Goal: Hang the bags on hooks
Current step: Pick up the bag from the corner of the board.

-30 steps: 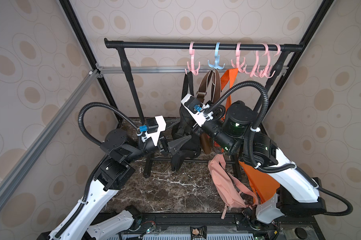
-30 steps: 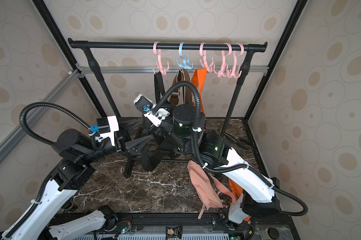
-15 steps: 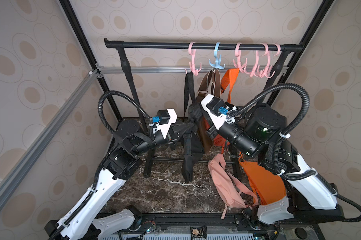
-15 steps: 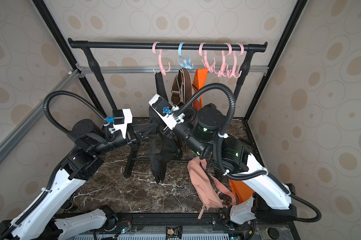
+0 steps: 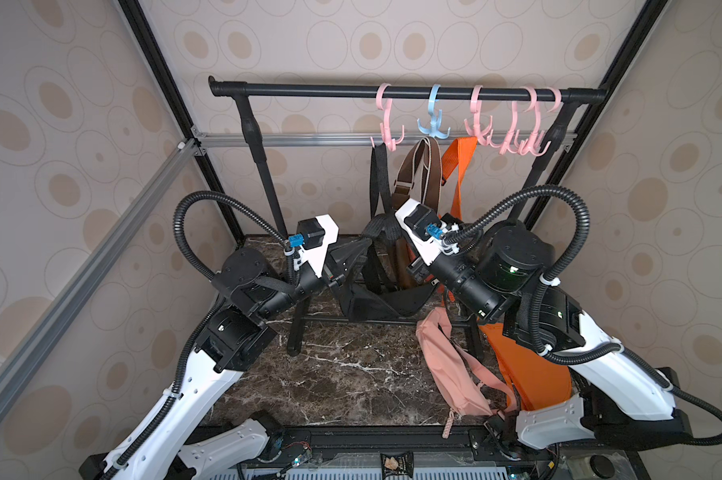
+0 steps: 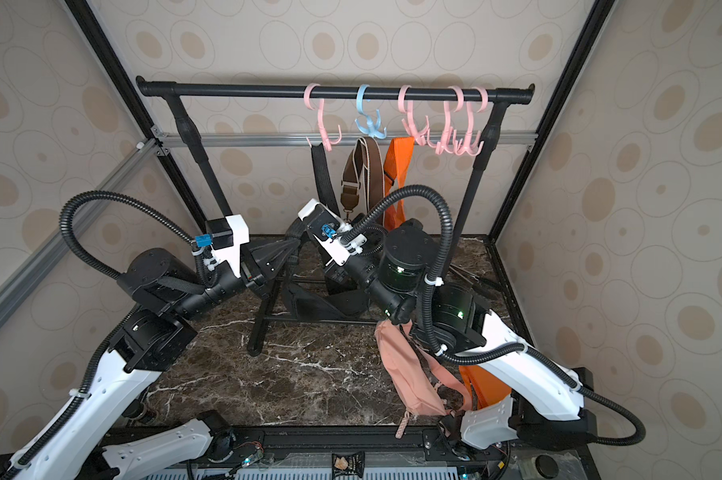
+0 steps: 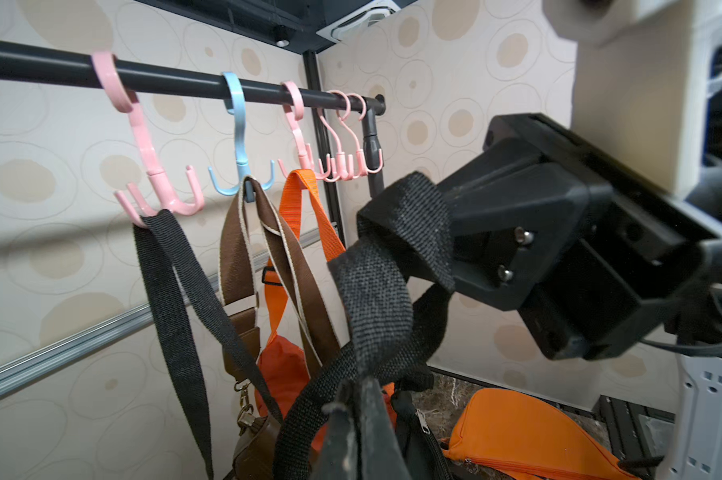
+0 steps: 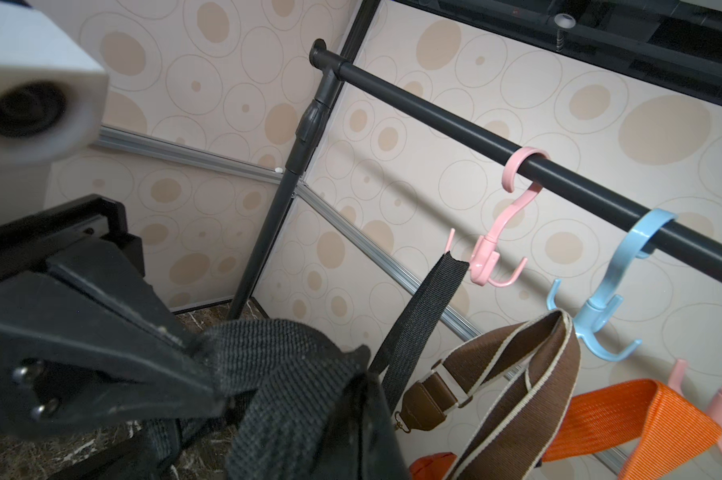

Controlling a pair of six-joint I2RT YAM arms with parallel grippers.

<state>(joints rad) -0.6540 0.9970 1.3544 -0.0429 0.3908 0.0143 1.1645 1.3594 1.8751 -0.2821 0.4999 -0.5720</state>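
though top views hide pinch, wrist cams show left gripper [image 8: 203, 374] & right gripper [image 7: 450, 237] clamping bag strap [image 7: 376, 299].

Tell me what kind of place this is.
Probably a robot test booth mocked up as a closet: wallpapered panels in a metal frame, a clothes rail with plastic hooks and bag straps, two robot arms.
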